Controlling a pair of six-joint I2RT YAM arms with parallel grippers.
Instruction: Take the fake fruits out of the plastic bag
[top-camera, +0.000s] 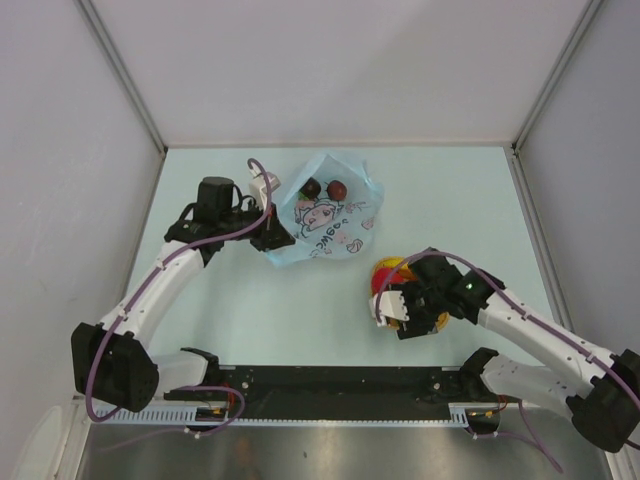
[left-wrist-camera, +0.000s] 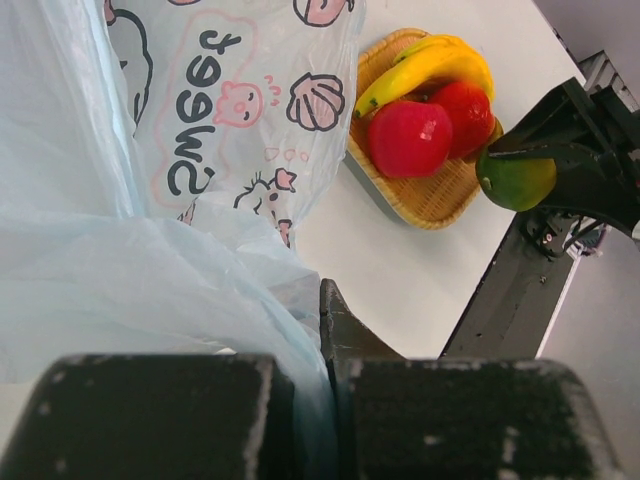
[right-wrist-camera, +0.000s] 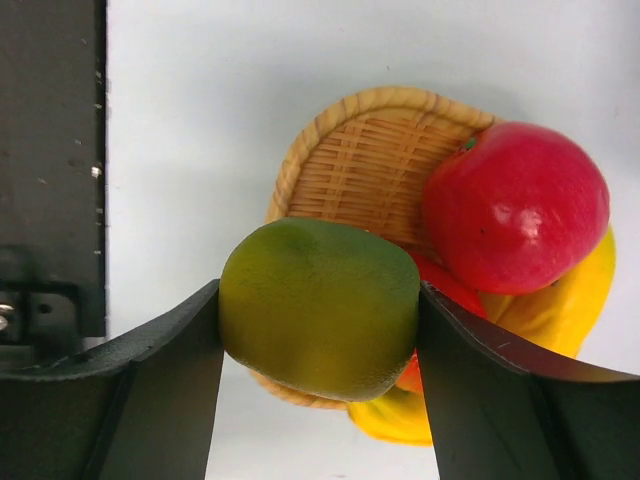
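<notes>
R arm: right pincer (right-wrist-camera: 318, 325) clamping green fruit (right-wrist-camera: 318, 305), hovering over basket (right-wrist-camera: 340, 150) rim, basket at its 11 o'clock | L arm: left pincer (top-camera: 274, 239) pinching plastic bag (top-camera: 335, 228) at 8 o'clock edge | dark fruits (top-camera: 311, 187) sitting at bag's 12 o'clock, left arm nearer

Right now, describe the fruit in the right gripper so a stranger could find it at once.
Find the woven basket on the table's right side. At its edge, the right gripper clamps a green fruit. It is the only green one; its neighbours are red and yellow.
</notes>
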